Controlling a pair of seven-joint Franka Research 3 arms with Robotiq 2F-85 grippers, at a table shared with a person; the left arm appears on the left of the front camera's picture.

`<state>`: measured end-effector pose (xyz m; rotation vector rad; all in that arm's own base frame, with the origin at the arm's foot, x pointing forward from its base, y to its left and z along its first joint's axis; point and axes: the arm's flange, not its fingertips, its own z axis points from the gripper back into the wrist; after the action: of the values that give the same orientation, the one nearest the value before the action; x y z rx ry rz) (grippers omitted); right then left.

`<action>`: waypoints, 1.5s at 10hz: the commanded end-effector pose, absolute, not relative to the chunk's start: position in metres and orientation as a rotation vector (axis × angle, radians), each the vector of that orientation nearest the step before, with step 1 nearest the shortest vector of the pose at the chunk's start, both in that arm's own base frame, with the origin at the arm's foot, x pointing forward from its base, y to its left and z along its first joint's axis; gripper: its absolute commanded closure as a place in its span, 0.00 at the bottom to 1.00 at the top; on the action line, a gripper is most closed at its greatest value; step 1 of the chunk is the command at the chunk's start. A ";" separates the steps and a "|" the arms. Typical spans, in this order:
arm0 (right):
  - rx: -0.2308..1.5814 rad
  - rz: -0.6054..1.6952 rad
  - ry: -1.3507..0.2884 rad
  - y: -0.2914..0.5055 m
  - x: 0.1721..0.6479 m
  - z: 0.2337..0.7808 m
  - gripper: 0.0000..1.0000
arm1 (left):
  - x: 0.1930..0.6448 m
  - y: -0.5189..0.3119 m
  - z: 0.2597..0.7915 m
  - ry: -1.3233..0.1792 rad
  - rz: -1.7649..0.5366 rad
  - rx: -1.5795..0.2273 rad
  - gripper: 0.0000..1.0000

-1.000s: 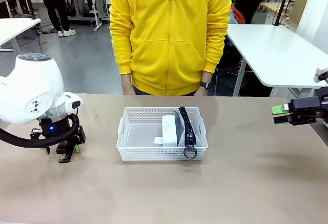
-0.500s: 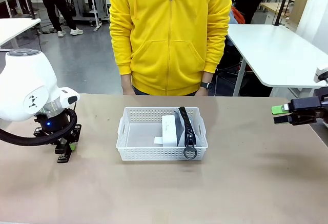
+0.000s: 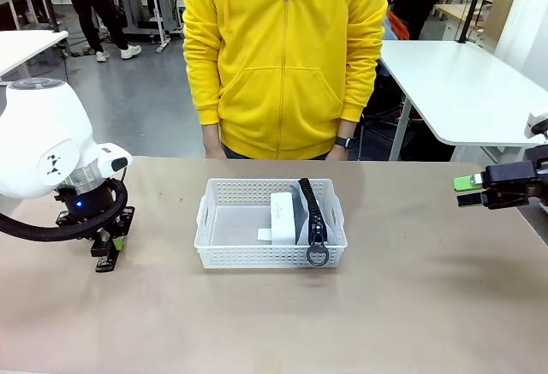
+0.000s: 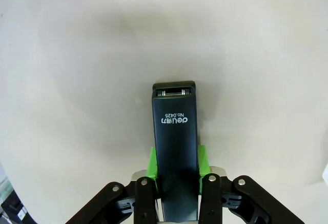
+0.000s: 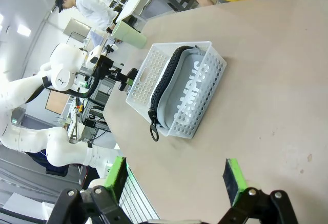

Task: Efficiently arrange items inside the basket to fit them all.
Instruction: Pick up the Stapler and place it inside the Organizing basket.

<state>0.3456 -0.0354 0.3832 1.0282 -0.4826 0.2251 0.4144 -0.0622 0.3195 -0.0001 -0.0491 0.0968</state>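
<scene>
**Stapler**. Count: one. Small, black, long and narrow, with white print "deli No.0425" on top and a metal mouth at the far end. Place: clamped between the green pads of the left gripper, its front end jutting past the fingertips. In the front view the left gripper points down, low at the table. The stapler touches the surface.

**Basket**. Count: one. Shallow, white and rectangular, with perforated walls and a handle cutout at each end. Place: on the table between the two grippers, apart from both.

**Pouch**. Count: one. Grey with pale lettering on its side and a black zipper along the top edge; its ring pull hangs over the basket's rim. Place: inside the basket, standing on edge along the wall that faces the right gripper.

**White boxy device**. Count: one. Plain white block. Place: inside the basket, just beside the pouch on the side toward the left gripper.

**Cup**. Count: one. Pale green. Place: on the table, beyond the basket as seen from the right gripper, near the left arm.

**Right gripper**. Count: one of two. Jaws spread wide, nothing between its pads. Place: held above the table, well apart from the basket.

**Person**. Count: one at this table. Wears a yellow hooded top. Place: far side, behind the basket.
</scene>
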 end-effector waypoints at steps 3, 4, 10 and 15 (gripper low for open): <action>1.025 0.211 -0.471 -0.035 0.345 0.386 0.00 | 0.380 -0.037 0.383 -0.028 0.116 -0.043 1.00; 1.025 0.211 -0.471 -0.035 0.345 0.386 0.00 | 0.364 -0.030 0.409 -0.046 0.104 -0.081 1.00; 1.025 0.211 -0.471 -0.035 0.345 0.386 0.00 | 0.310 0.007 0.451 -0.157 -0.039 -0.356 1.00; 1.025 0.211 -0.471 -0.035 0.345 0.386 0.00 | 0.342 0.009 0.483 -0.166 0.015 -0.304 1.00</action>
<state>0.3456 -0.0354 0.3832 1.0280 -0.4825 0.2252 0.3427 0.0094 0.4817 -0.3084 -0.1651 0.0116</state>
